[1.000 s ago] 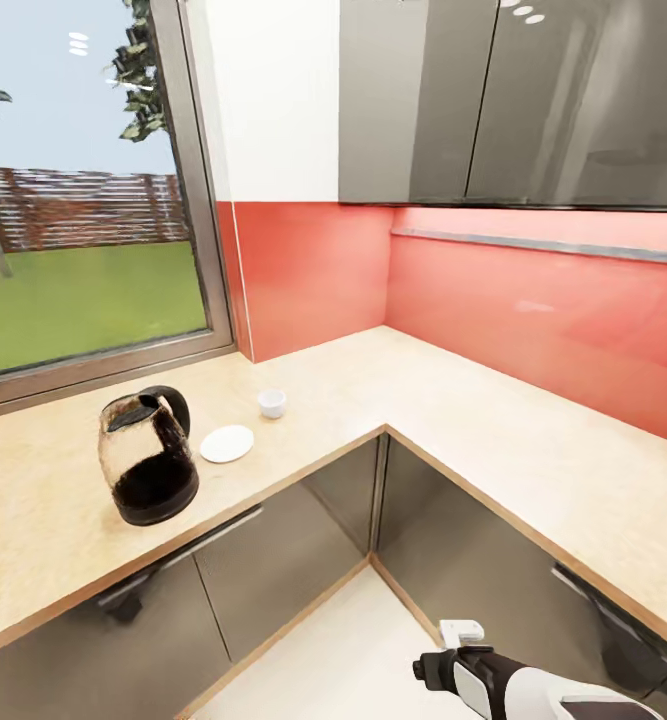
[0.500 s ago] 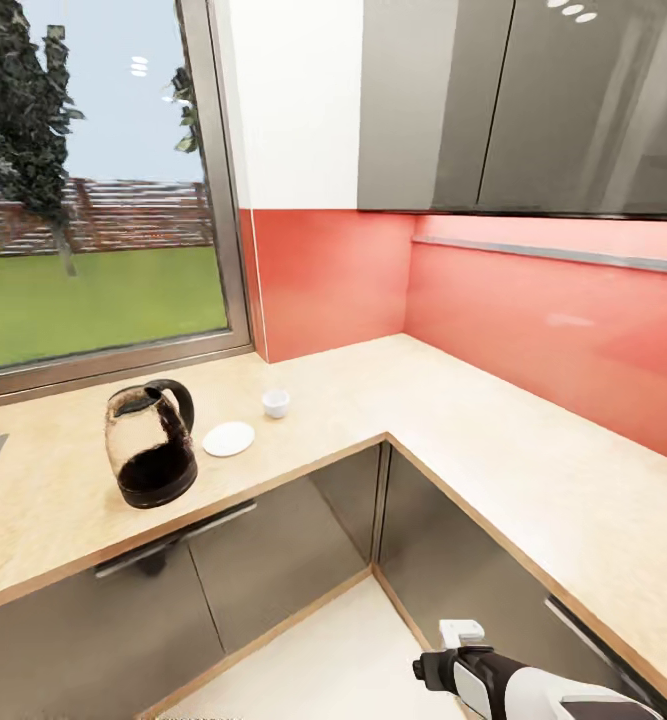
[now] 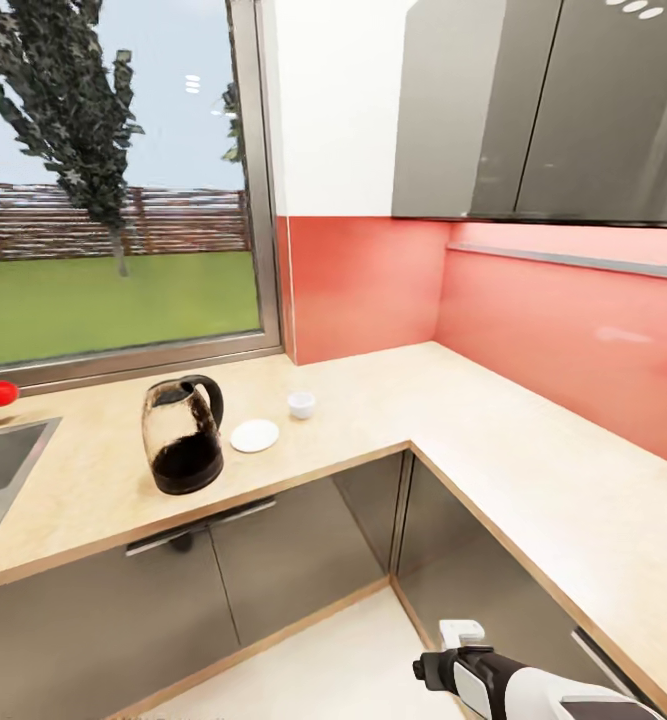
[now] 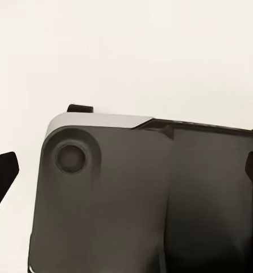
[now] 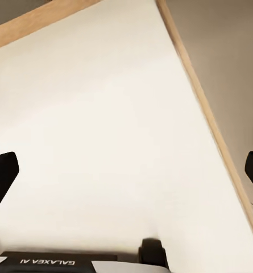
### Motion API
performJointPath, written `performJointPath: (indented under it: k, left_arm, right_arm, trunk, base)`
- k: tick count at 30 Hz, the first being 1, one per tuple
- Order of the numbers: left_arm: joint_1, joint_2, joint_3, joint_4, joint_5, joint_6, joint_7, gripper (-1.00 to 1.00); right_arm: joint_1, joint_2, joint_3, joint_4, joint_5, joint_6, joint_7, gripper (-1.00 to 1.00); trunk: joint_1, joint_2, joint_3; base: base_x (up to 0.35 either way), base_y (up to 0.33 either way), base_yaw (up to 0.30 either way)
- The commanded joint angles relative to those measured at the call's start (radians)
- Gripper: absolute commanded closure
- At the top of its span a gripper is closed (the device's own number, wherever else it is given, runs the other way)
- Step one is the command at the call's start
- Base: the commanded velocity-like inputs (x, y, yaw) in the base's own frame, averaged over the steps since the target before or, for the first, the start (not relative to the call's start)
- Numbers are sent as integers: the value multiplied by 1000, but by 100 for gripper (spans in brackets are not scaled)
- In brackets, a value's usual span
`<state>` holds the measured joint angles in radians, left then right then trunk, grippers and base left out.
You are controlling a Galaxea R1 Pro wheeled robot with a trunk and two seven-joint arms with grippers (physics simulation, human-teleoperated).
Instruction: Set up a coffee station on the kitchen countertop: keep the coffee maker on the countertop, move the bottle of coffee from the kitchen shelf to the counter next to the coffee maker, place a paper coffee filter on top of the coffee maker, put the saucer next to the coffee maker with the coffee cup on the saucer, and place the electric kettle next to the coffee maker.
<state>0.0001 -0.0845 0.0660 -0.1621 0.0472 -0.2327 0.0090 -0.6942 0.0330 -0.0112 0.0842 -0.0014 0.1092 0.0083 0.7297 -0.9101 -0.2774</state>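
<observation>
Glass electric kettle with black base (image 3: 183,437), white round saucer (image 3: 254,435) and small white coffee cup (image 3: 301,404) standing in a row on the beige countertop (image 3: 513,450) along its window edge. Whole view swung left since a second ago, steel sink (image 3: 3,470) now showing: camera turning, things unmoved. Right arm (image 3: 513,680) held low over floor; both grippers spread wide, empty.

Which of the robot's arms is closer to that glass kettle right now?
Probably left: the kettle stands toward the robot's left. The right arm hangs low before the cabinets, well below it; the left gripper points down at the floor.
</observation>
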Motion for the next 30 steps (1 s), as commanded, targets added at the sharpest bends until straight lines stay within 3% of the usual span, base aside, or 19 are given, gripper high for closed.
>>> performJointPath:
  k: [1, 14, 30]
  left_arm:
    - [0, -1, 6, -1, 3, -2, -1, -100]
    - [0, -1, 6, -1, 3, -2, -1, -100]
    - [0, -15, 6, -1, 3, -2, -1, -100]
  right_arm:
    - [-1, 0, -1, 2, 0, 1, 1, -100]
    - [-1, 0, -1, 2, 0, 1, 1, -100]
    - [-1, 0, -1, 1, -1, 1, -5, -100]
  trunk:
    - [0, -1, 0]
    - [0, -1, 15]
    - [0, -1, 18]
  base:
    - [0, -1, 237]
    - [0, -2, 237]
    - [94, -249, 292]
